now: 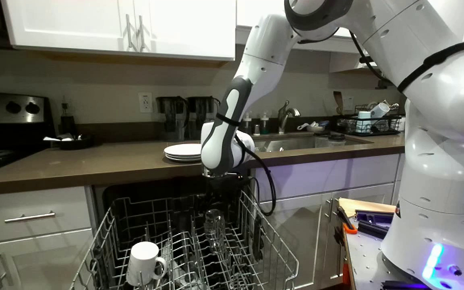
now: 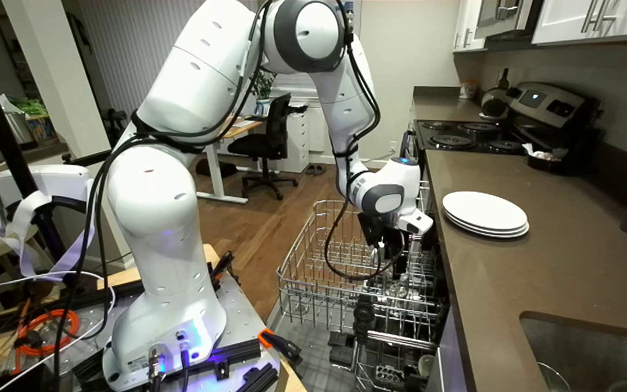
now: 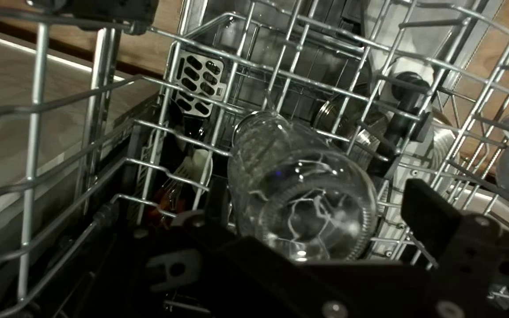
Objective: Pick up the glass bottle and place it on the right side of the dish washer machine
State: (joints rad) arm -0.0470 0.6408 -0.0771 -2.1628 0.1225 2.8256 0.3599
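One glass bottle (image 1: pixel 214 230), base up, one white mug (image 1: pixel 142 259), one dishwasher rack (image 1: pixel 296 262) holding both, jaws spread wide

The brown countertop (image 2: pixel 542 267) carries stacked white plates (image 2: pixel 485 211) (near its edge) and 2 pitchers (image 1: pixel 171 113).

The glass bottle (image 1: pixel 215 231) is clear and colourless, see-through, with bright glints across its round, ridged base. It stands base up, close to upright, in the wire rack (image 1: pixel 297 266) of the dish washer machine (image 1: pixel 143 187); in an exterior view that is at about two o'clock from the middle of the rack's visible part. In the wrist view the base is the near end and the body runs away toward eleven o'clock. The dish washer machine is open, dark inside, its grey rack drawn out.
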